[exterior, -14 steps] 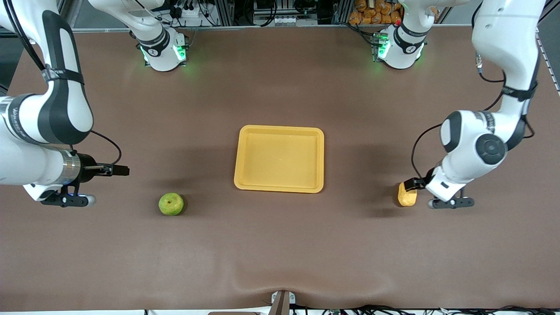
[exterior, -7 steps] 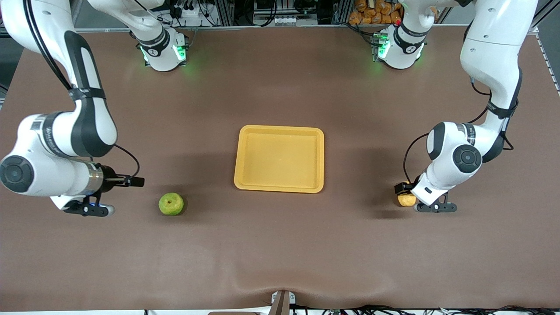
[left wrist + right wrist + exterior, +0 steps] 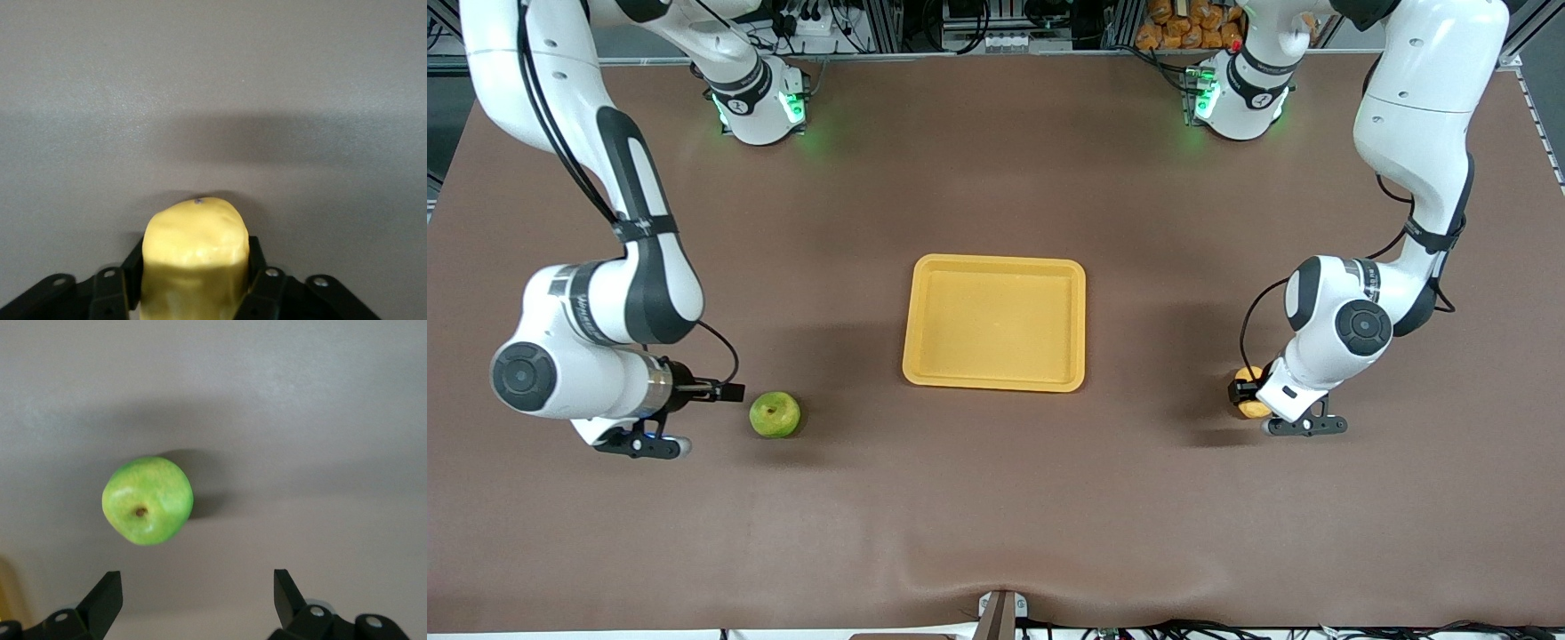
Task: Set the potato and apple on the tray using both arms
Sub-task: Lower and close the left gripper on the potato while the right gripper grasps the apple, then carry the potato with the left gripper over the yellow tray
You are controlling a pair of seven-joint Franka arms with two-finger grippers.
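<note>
The yellow-tan potato (image 3: 1254, 410) lies on the brown table toward the left arm's end. My left gripper (image 3: 1247, 397) is down over it, its fingers on both sides of the potato (image 3: 193, 247) in the left wrist view, where the left gripper (image 3: 195, 252) is closing on it. The green apple (image 3: 775, 414) lies toward the right arm's end, stem dimple up. My right gripper (image 3: 734, 391) hangs low beside it, open and empty. In the right wrist view the apple (image 3: 147, 500) lies just ahead of the open right gripper (image 3: 195, 587). The yellow-orange tray (image 3: 996, 261) is empty mid-table.
The brown table mat runs wide around the tray. The two arm bases with green lights stand along the table's edge farthest from the front camera. A small bracket (image 3: 1000, 613) sits at the nearest edge.
Both arms have swung in and lowered. The left gripper has come down over the potato and is closing on it. The right gripper has moved along the table close to the apple.
</note>
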